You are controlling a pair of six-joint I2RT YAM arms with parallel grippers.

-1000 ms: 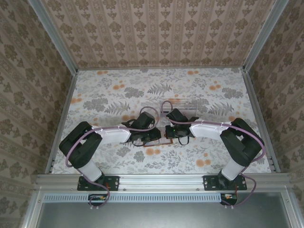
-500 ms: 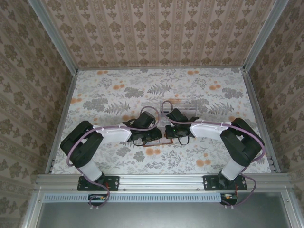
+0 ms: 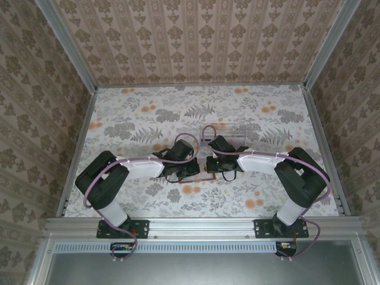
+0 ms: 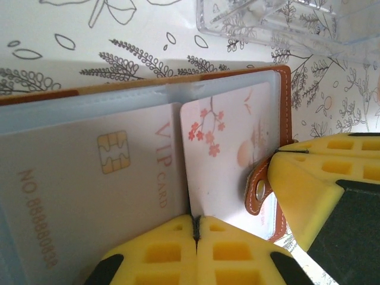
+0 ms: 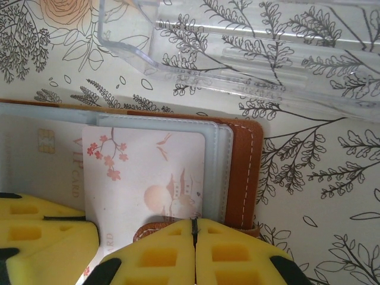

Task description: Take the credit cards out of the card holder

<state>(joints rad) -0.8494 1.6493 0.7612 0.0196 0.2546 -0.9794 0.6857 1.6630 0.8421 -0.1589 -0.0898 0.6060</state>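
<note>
The brown card holder [image 4: 284, 107] [image 5: 240, 172] lies open on the flowered table, its brown edge just visible between the arms [image 3: 205, 179]. A grey VIP credit card [image 4: 89, 196] [image 5: 53, 160] with a gold chip sits in its left pocket. A white credit card with pink blossoms [image 4: 228, 154] [image 5: 148, 172] lies on the right. My left gripper [image 4: 196, 221] [image 3: 198, 170] is shut, and the blossom card's left edge runs into its seam. My right gripper [image 5: 193, 224] [image 3: 210, 167] is shut, tips down on the holder's brown strap [image 4: 261, 190]. Whether it pinches the strap is hidden.
A clear plastic tray [image 5: 237, 53] [image 4: 279, 24] [image 3: 228, 132] lies just beyond the holder. The two grippers stand close together, the right gripper's fingers [image 4: 314, 184] almost beside my left ones. Patterned walls and metal rails enclose the table.
My left gripper's jaws have closed together at the blossom card's left edge. Both arms have stayed nearly where they were.
</note>
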